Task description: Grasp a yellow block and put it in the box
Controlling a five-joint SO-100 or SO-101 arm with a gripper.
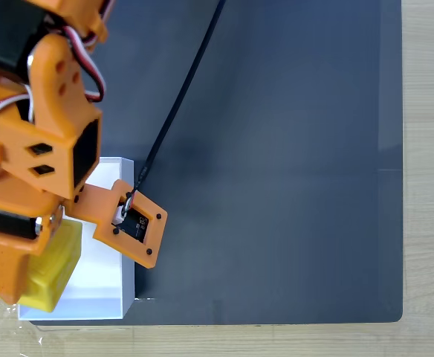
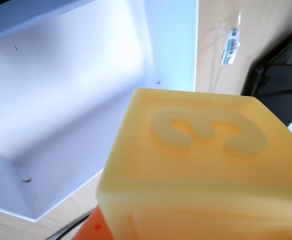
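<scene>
Gripper (image 1: pixel 24 286) clamped on yellow block (image 1: pixel 50 271) above box (image 1: pixel 102 279) edge; shift inward over white floor, then release low.

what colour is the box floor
Plain white, clearest in the wrist view: the box sits open behind the yellow block.

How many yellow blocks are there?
1. The yellow block sits under the orange arm at the lower left of the fixed view, over the white box; the wrist view shows it close up. The arm could hide others.
</scene>
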